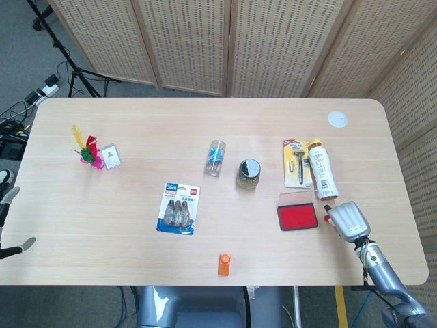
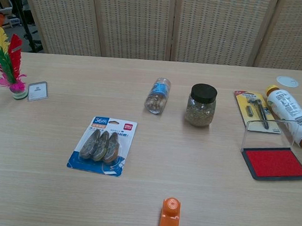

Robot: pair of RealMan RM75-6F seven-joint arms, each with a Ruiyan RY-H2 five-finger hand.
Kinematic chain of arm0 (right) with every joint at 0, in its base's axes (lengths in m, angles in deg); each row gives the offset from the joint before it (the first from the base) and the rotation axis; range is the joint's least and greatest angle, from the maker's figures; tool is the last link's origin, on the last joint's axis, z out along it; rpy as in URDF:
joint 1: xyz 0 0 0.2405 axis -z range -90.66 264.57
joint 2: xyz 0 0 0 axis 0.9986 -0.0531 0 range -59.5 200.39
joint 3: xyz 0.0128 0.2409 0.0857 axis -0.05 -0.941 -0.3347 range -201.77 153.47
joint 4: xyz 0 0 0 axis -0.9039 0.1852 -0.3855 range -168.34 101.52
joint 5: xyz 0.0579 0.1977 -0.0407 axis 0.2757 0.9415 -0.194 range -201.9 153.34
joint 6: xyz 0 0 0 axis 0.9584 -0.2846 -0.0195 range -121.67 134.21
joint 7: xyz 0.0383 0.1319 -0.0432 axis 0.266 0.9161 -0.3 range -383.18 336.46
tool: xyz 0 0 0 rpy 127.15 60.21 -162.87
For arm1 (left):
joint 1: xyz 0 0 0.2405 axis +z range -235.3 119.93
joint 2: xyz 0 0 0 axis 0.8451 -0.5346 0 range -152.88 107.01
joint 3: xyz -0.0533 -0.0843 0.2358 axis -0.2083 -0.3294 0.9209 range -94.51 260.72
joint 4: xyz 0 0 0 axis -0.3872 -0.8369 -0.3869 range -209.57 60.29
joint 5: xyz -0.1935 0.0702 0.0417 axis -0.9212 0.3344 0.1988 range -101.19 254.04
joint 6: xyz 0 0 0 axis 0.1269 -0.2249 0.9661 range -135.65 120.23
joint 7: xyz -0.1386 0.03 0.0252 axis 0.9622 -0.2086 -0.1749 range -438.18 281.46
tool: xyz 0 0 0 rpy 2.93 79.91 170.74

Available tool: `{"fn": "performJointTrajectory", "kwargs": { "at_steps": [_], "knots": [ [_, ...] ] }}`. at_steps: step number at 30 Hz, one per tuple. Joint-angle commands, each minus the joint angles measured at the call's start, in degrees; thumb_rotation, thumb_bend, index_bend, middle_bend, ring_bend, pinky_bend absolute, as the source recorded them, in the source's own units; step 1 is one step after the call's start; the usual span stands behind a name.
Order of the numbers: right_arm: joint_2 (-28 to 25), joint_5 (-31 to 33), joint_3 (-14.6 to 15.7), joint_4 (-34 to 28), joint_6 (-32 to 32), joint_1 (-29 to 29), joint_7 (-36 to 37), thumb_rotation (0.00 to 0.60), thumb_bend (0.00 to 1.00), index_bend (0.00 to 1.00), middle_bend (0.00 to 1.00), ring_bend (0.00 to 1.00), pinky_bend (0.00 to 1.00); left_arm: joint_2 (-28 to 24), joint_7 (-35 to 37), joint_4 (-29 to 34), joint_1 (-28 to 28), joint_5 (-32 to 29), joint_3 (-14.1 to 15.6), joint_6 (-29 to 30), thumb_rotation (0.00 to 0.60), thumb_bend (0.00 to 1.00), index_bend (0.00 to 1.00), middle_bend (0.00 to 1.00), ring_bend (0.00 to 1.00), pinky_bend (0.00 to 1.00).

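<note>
While the right robot hand (image 1: 348,221) hovers, the flat red pad (image 1: 297,216) (clear-lidded) lies beside it.

Bright, even overhead light; faint soft shadows; sharp focus; slight wide-angle distortion at edges

Left hand (image 1: 8,222) cut off by the head view's left edge, only dark fingers with pale grey tips show; grip unreadable. Right hand (image 1: 349,221) seen from the back, fingers hidden beneath; absent from chest view except a red sliver at the right edge. Orange plastic clip (image 2: 168,220) cut by the chest view's bottom edge. Print on the small white card (image 1: 111,156) too small to read.
</note>
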Motion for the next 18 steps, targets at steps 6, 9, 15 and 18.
{"fn": "performJointTrajectory", "kwargs": {
  "at_steps": [6, 9, 15, 18],
  "knots": [
    [-0.37, -0.50, -0.26, -0.52, -1.18, 0.15, 0.08, 0.600, 0.24, 0.42, 0.96, 1.00, 1.00, 0.01, 0.12, 0.04, 0.00, 0.01, -0.04, 0.07, 0.600, 0.00, 0.00, 0.00, 0.00, 0.00],
    [-0.51, -0.40, -0.63, -0.51, -1.52, 0.12, -0.07, 0.600, 0.25, 0.42, 0.96, 1.00, 1.00, -0.02, 0.23, 0.01, 0.04, 0.07, -0.02, 0.12, 0.600, 0.00, 0.00, 0.00, 0.00, 0.00],
    [-0.46, -0.23, -1.35, 0.04, -1.88, -0.08, -0.61, 0.600, 0.25, 0.42, 0.96, 1.00, 1.00, -0.08, 0.45, -0.04, 0.11, 0.28, 0.05, 0.28, 0.600, 0.00, 0.00, 0.00, 0.00, 0.00],
    [-0.34, -0.22, -1.71, 0.08, -2.04, -0.32, -0.80, 0.600, 0.25, 0.42, 0.96, 1.00, 1.00, -0.09, 0.53, -0.01, 0.11, 0.26, 0.01, 0.31, 0.600, 0.00, 0.00, 0.00, 0.00, 0.00]
  ]
}}
